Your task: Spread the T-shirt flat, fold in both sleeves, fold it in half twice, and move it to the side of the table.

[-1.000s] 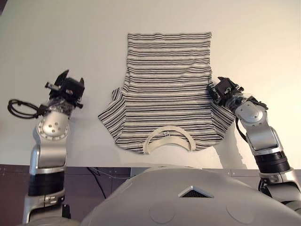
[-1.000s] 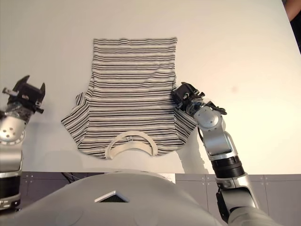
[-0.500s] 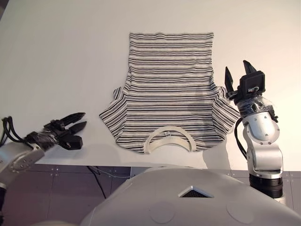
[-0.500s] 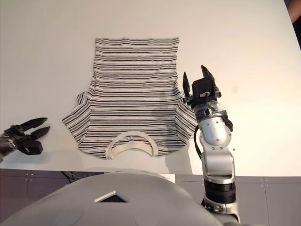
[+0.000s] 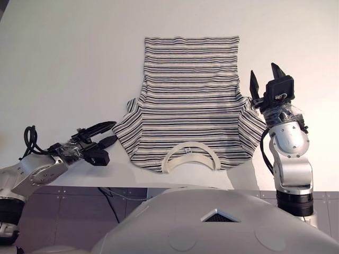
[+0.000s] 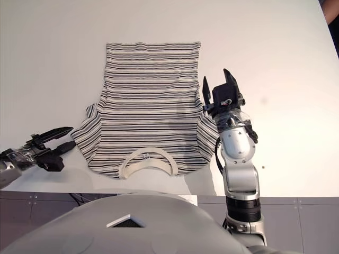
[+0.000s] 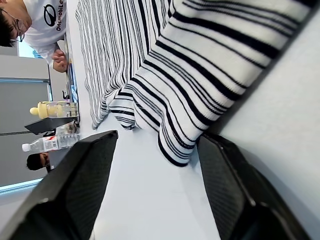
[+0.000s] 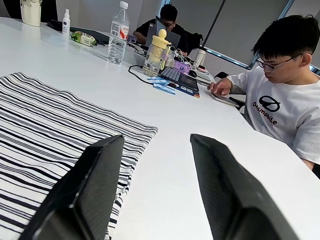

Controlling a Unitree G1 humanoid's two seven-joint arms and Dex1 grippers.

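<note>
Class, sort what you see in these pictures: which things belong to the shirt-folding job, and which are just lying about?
Belongs to the job:
T-shirt, spread flat, sleeves not yet folded
table under it
left end effector, open, at one sleeve
right end effector, open, by the other sleeve

Just lying about:
water bottle
yellow-topped bottle
green packet

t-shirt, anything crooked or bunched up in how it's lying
The T-shirt lies flat and square on the table, collar nearest the robot. Only oddity: a small puckered flap where the sleeve on the robot's left meets the body.
</note>
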